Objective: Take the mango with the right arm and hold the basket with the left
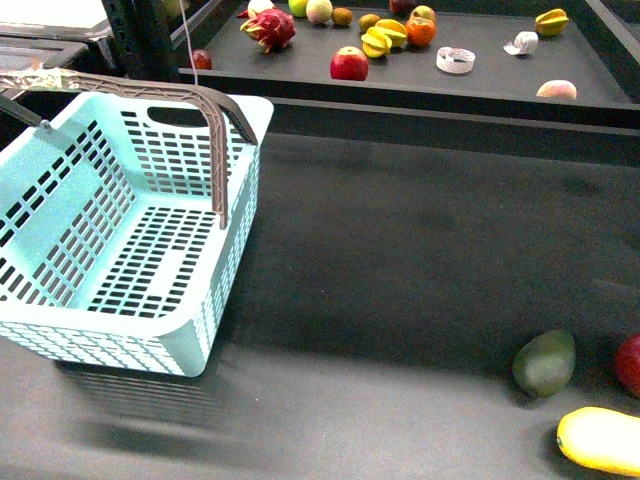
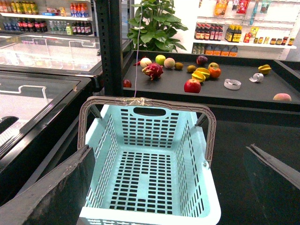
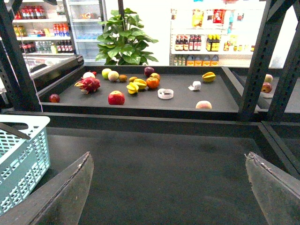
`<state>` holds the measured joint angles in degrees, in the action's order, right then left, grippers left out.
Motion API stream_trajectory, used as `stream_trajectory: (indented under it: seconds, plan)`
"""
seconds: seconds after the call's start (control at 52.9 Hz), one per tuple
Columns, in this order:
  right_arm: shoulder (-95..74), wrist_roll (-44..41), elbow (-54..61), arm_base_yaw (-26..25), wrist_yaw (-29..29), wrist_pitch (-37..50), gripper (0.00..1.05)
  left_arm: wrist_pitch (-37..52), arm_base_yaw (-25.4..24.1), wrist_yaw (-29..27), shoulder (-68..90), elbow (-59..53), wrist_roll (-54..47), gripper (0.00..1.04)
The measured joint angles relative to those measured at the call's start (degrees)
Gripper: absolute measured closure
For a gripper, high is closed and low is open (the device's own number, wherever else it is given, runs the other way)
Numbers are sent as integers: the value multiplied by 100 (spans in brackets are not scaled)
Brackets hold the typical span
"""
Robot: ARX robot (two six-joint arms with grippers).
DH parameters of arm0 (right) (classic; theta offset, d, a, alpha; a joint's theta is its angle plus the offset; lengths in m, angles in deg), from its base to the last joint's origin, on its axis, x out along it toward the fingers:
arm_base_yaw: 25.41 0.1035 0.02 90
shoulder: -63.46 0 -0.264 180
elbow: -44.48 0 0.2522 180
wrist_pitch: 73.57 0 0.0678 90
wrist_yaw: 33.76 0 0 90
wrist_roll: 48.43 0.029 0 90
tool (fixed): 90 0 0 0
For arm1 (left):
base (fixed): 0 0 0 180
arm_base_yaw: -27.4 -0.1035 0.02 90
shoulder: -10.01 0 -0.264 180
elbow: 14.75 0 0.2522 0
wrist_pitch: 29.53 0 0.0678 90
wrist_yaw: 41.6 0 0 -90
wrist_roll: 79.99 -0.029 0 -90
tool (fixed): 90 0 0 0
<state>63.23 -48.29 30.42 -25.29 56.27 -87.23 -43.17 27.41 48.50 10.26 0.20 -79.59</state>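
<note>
Over the dark counter [image 1: 400,300], the left gripper [image 2: 168,147] gapes empty, facing the basket [image 1: 110,343] at the left edge; the right gripper [image 3: 168,155] gapes empty too. The mango [image 1: 600,440] lies at the near right corner. Shop shelves [image 3: 201,44] stand behind.

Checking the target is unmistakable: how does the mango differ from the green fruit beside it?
The mango is bright yellow; the green fruit is dull dark green. The mango looks longer and lies crosswise; the green fruit is a shorter oval, tilted. The mango is cut by the picture's right edge; the green fruit shows whole. Both rest on the dark table, outside the basket.
</note>
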Motion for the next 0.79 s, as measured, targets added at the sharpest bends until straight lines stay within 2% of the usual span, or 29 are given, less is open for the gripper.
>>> stream_trajectory:
  seconds: [0.662,0.794]
  plan:
    - [0,0,0,0,0,0,8,0,0,0,0,0,0,6]
    - [0,0,0,0,2,0,8,1060,448,-629,380,-13,909,6]
